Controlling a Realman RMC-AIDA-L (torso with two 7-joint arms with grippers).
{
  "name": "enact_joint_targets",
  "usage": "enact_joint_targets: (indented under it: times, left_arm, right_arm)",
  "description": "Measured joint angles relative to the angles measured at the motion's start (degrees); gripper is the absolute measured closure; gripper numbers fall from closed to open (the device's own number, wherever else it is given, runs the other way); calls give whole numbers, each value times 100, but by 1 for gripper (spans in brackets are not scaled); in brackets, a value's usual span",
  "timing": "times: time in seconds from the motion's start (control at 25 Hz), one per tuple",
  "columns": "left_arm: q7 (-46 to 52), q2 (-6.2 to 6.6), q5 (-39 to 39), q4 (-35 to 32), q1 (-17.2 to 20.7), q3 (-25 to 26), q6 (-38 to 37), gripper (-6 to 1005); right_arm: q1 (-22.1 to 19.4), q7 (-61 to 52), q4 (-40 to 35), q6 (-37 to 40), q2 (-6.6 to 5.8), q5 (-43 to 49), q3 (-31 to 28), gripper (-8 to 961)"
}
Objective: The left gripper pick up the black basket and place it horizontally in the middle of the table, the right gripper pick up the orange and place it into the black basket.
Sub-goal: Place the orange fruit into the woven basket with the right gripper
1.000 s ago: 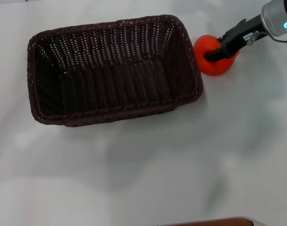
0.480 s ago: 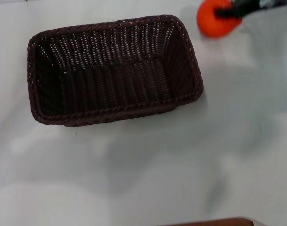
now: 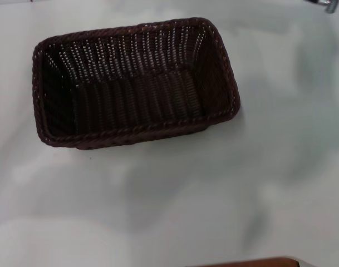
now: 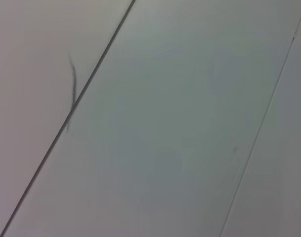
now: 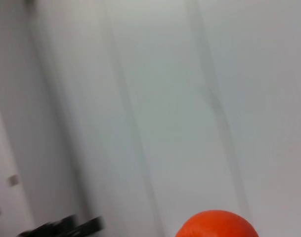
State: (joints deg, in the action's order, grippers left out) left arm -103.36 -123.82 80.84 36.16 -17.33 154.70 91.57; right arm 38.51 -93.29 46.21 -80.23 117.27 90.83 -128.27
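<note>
We see the table (image 3: 175,211), a glossy white surface with soft grey reflections, filling the head view. On it rests the black basket (image 3: 134,83), lying with its long side running left to right, left of centre and toward the far side; its dark woven inside holds nothing that we can make out, and its braided rim rings all four walls. At the far right corner of the head view, only a small silver-grey piece of the right arm (image 3: 327,4) shows; the right gripper itself lies outside that view. In the right wrist view the orange (image 5: 217,224) sits at the edge of the picture against a blurred pale background. The right gripper is clamped on it. The left gripper appears nowhere, and its wrist view shows only pale panels with thin dark seams.
</note>
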Motion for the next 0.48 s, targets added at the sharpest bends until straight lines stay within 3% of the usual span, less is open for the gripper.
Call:
enact_joint_targets:
  times: [0.28,0.36,0.48]
  left_arm:
    - [0,-2,0,-4,42,-1,10,123]
    - [0,-1,-1,-4,49,-1,10,123]
    - [0,4,-3,-4,55,-1,10,123]
  right_arm:
    - [224,260,-463,17,48,-64,504,687]
    - [201,299,-488,3,51,-105,490,446]
    - [107,317,-500,-16,24,-232,468,323]
